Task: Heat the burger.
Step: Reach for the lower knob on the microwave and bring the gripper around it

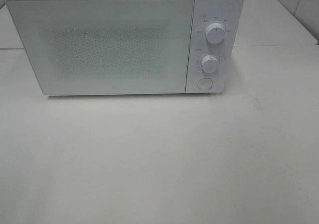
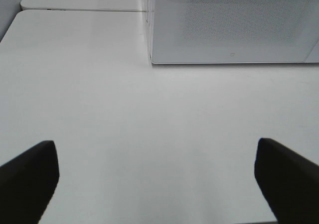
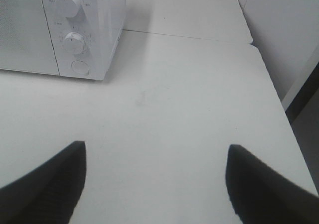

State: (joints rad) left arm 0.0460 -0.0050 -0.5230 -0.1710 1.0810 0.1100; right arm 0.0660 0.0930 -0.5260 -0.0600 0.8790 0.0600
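The burger and its pink plate are out of view in every frame. A white microwave (image 1: 124, 42) stands at the back of the white table with its door shut; two dials (image 1: 215, 33) and a round button (image 1: 204, 83) sit on its right panel. It also shows in the left wrist view (image 2: 234, 25) and the right wrist view (image 3: 60, 30). My left gripper (image 2: 157, 179) is open and empty above the table, in front of the microwave's left corner. My right gripper (image 3: 154, 179) is open and empty above the table, to the right of the microwave. Neither gripper shows in the high view.
The white table (image 1: 159, 159) stretches in front of the microwave. Its right edge (image 3: 279, 104) drops off beside a white wall. A seam joins a second table behind (image 2: 84, 10). A tiled wall stands at the back right (image 1: 299, 0).
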